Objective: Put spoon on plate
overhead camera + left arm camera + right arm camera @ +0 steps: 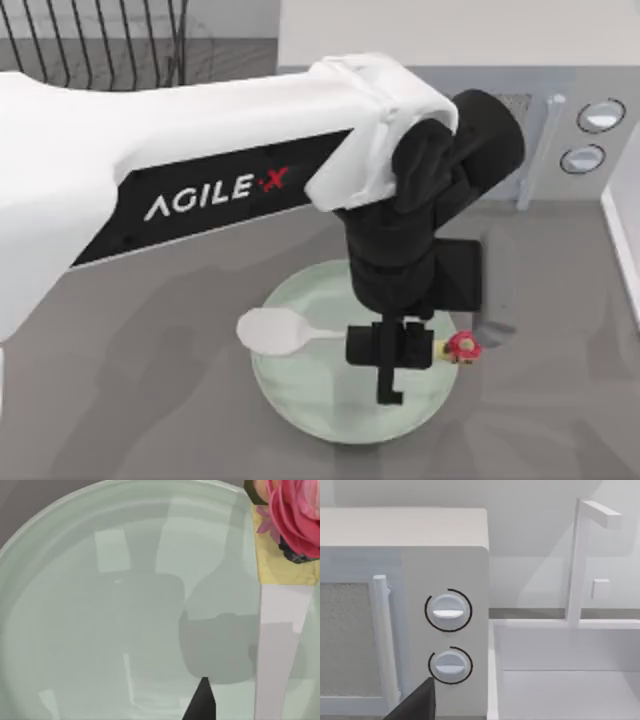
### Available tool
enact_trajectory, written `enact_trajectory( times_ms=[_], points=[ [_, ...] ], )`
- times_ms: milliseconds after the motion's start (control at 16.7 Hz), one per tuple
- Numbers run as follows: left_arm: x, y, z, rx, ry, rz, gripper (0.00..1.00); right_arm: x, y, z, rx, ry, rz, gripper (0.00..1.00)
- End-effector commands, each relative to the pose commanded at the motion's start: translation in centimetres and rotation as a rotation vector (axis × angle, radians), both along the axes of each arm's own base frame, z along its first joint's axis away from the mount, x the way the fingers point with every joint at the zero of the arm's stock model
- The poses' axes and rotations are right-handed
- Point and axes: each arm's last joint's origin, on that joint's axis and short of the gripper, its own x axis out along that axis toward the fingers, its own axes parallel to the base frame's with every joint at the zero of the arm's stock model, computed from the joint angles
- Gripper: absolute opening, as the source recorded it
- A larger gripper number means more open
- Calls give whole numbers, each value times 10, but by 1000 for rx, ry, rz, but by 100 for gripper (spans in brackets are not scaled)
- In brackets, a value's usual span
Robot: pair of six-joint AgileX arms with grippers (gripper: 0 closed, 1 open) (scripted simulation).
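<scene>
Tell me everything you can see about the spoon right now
The spoon is small and white, glossy like plastic or ceramic, with an oval bowl and a thin handle ending in a red, flower-like knob on a yellowish base. It lies roughly level across the pale green plate, bowl over the plate's left rim, knob past its right rim. The left gripper sits over the middle of the handle; whether the spoon rests on the plate or is held just above cannot be told.

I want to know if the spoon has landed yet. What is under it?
The plate lies under the spoon, whose bowl juts past the rim. The left claw covers the handle's middle, so contact there is hidden; its red knob shows beyond.
</scene>
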Motion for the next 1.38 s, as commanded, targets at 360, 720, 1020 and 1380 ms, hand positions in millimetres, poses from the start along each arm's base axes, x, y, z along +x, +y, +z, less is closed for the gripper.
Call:
enact_trajectory(
  times_ms=[360,720,1020,1380],
  points=[
    [27,3,-36,25,-25,104,0,0,0,0,0,0,0,100],
    [35,10,-66,70,1,143,0,0,0,0,0,0,0,100],
    [35,10,-66,70,1,143,15,0,0,0,0,0,0,100],
    [35,10,-66,70,1,143,60,0,0,0,0,0,0,100]
  ],
)
